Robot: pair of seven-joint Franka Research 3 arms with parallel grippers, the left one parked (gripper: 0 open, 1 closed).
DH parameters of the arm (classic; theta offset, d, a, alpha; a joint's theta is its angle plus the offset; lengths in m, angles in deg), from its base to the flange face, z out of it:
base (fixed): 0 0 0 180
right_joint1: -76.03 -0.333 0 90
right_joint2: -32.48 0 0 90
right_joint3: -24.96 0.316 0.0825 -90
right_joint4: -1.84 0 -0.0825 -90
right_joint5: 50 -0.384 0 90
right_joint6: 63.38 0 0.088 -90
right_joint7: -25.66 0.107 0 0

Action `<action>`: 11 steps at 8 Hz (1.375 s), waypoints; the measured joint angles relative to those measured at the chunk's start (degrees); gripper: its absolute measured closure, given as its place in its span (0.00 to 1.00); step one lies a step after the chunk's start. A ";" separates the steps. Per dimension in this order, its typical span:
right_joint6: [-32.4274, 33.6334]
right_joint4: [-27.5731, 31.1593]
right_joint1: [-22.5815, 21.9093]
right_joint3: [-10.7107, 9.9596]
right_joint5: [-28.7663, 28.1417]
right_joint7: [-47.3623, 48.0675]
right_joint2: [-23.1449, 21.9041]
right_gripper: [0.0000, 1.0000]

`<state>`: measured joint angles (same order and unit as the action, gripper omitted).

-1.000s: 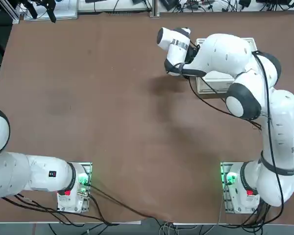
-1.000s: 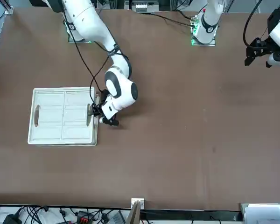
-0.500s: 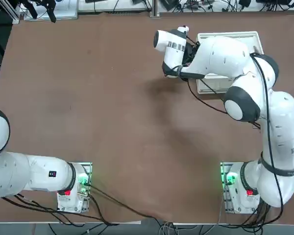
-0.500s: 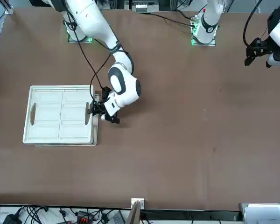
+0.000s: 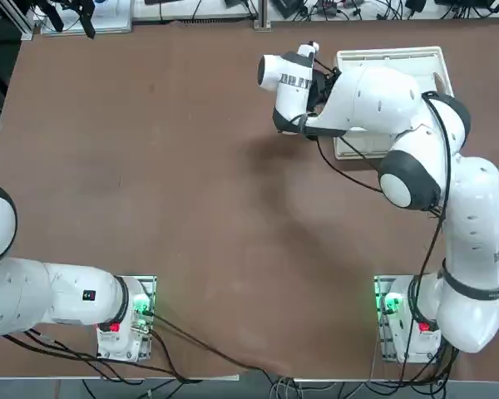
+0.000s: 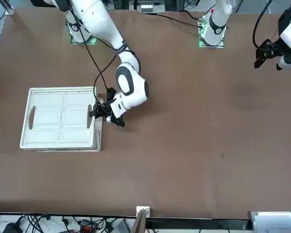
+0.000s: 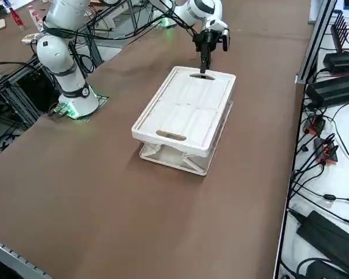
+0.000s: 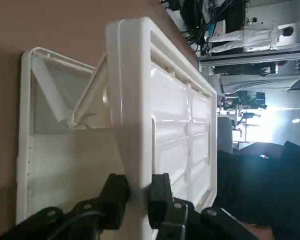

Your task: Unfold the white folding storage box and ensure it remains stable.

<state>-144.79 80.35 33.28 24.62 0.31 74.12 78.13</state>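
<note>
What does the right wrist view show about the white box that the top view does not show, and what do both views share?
Only the right wrist view shows the right gripper with its fingers closed on the rim of the box's top panel, and the folded side walls half raised under the lifted panel.

Only the top view shows where the box stands: at the far right part of the table, largely hidden under the right arm.

Both views show the white box with its ribbed top panel.
</note>
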 joint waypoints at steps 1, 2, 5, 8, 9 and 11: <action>0.30 -0.26 -0.06 0.00 0.85 0.00 0.00 0.74; 0.38 -0.47 -0.07 0.00 1.48 0.00 0.00 0.74; 0.84 -1.54 -0.07 -0.27 1.97 -0.14 0.00 0.74; 2.79 -3.29 -0.44 -0.27 4.24 -1.96 -0.05 0.74; 3.44 -3.74 -0.56 -0.27 4.80 -2.55 -0.09 0.74; 3.80 -3.88 -0.69 -0.28 5.73 -3.83 -0.11 0.74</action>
<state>-140.99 76.47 32.59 24.34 6.03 70.29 78.02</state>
